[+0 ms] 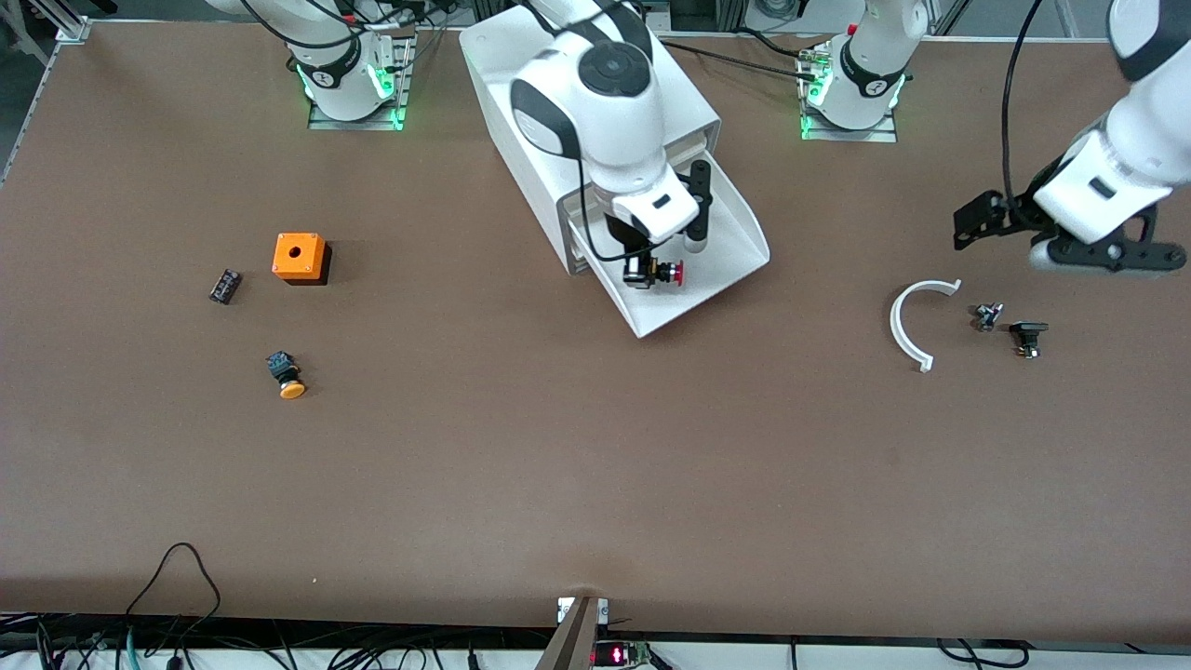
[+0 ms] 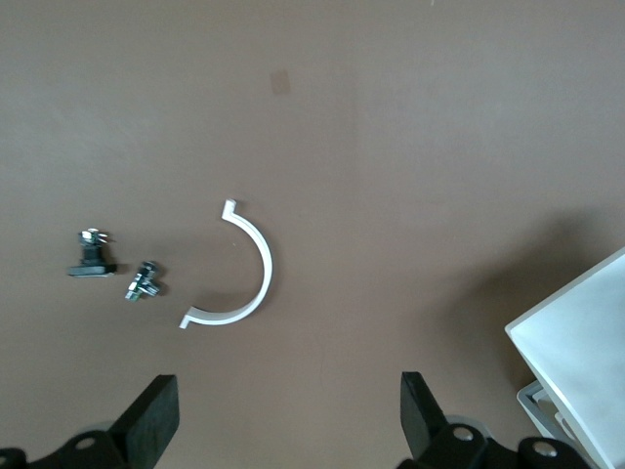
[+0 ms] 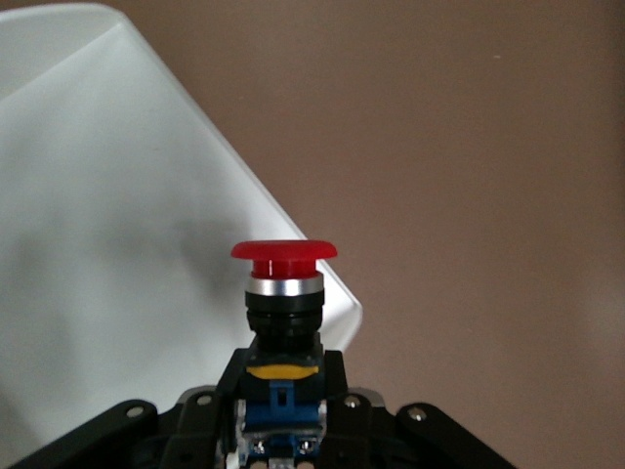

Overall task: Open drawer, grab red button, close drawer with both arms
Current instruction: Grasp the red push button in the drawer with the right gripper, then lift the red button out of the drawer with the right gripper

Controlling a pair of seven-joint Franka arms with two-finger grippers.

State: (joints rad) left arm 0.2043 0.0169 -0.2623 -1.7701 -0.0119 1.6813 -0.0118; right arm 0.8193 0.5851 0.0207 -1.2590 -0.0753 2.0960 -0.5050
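Orange-capped button (image 1: 287, 375) nearest; right gripper (image 1: 653, 272) pinching button (image 1: 666, 273) over drawer (image 1: 693, 270); left gripper (image 1: 1070, 237) spread, moving

Even overhead light, soft shadows, sharp, no glare.

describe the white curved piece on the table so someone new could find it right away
Start at the white cabinet with its open drawer, then move along the table toward the left arm's end, where the open left gripper hovers. Below it lies the white curved piece, a thin half-ring flat on the brown table. Beside it sit two small dark metal parts, but it alone is white and arc-shaped.
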